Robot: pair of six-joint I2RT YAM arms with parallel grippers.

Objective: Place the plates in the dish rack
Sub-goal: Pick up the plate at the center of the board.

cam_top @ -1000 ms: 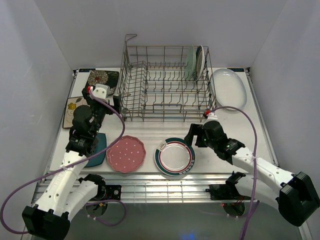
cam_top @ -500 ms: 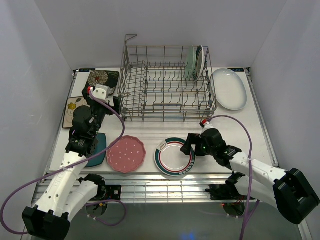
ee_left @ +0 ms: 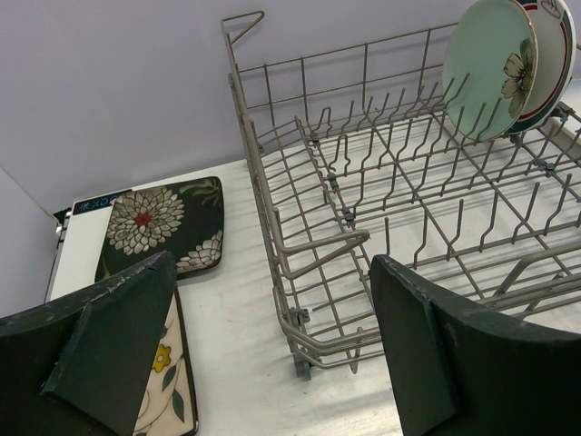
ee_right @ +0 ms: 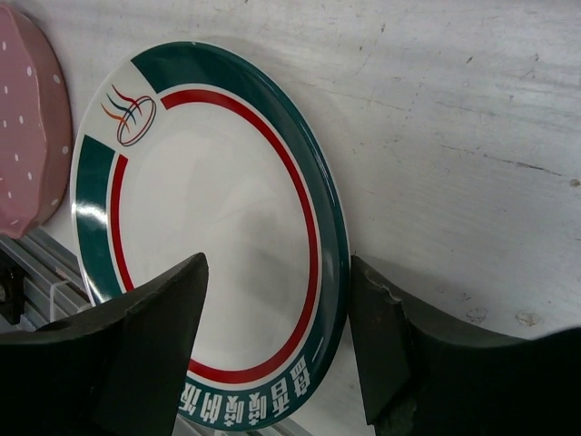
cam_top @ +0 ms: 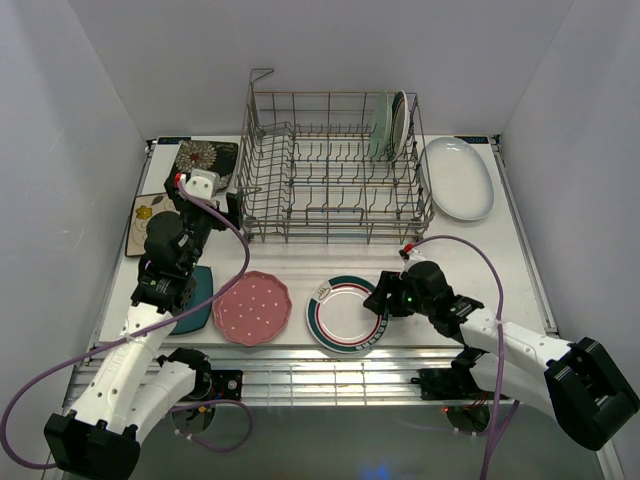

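Note:
A white green-rimmed plate (cam_top: 345, 314) (ee_right: 209, 245) lies flat near the table's front edge. My right gripper (cam_top: 379, 300) (ee_right: 277, 295) is open and straddles its right rim, one finger (ee_right: 150, 350) over the plate's face and the other finger (ee_right: 413, 350) just outside the rim. A pink dotted plate (cam_top: 251, 307) lies to its left. The dish rack (cam_top: 330, 175) (ee_left: 408, 209) holds a mint floral plate (ee_left: 486, 64) and a green-rimmed one (cam_top: 400, 120) upright at its far right. My left gripper (cam_top: 228, 205) (ee_left: 272, 272) hangs wide open and empty beside the rack's left corner.
A large white oval plate (cam_top: 458, 178) lies right of the rack. A black floral square plate (cam_top: 205, 158) (ee_left: 159, 222) and a cream floral one (cam_top: 145, 212) lie at the far left. A dark teal plate (cam_top: 197, 300) sits partly under my left arm.
My right arm came down and leftward onto the green-rimmed plate's right rim, and its jaws have narrowed around that rim. The left arm has not moved.

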